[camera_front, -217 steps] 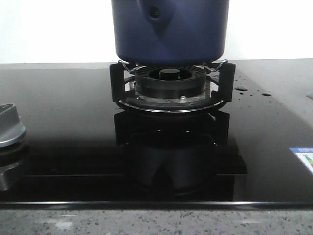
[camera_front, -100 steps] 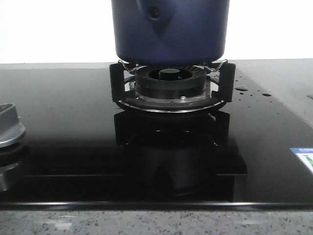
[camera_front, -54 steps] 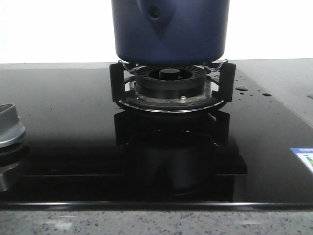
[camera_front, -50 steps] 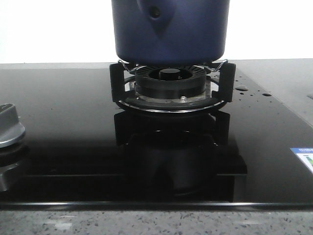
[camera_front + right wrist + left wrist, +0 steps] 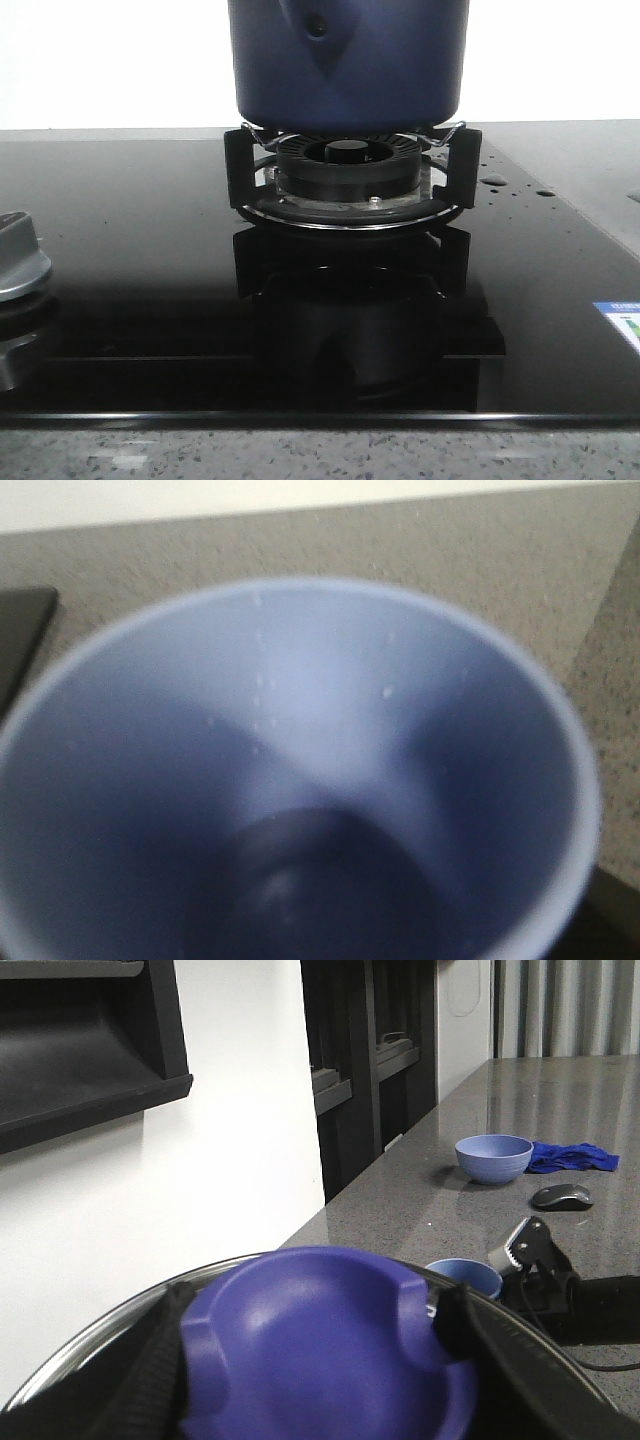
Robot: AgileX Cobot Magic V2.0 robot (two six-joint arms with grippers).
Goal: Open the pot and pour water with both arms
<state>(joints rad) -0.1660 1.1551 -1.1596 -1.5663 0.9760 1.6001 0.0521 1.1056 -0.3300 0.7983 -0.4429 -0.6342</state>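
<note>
1. Right now the pot [image 5: 347,62] sits on the black pan support [image 5: 350,170] of a glossy gas hob [image 5: 140,260], its dark blue wall and triangular handle mount with a round rivet [image 5: 317,27] facing the front camera; its top is cut off in that view.
2. Under it lies the black burner ring [image 5: 348,165], and a silver control knob [image 5: 18,258] shows at the hob's left edge.
3. Close below the left wrist camera, the left gripper [image 5: 320,1360] has its dark fingers [image 5: 150,1370] on either side of a purple lid knob [image 5: 325,1345], touching it; the knob sits on a glass lid [image 5: 90,1345] with a metal rim.
4. Beyond that gripper, on the grey stone counter [image 5: 440,1200], stand a light blue cup [image 5: 465,1275] close by, then farther off a blue bowl [image 5: 493,1158], a blue cloth [image 5: 572,1157] and a computer mouse [image 5: 561,1196].
5. Filling the right wrist view is the inside of the cup, seen mouth-on, with droplets on its wall.
6. Whether the right gripper grips the cup or stands open cannot be told; its fingers are not visible.
</note>
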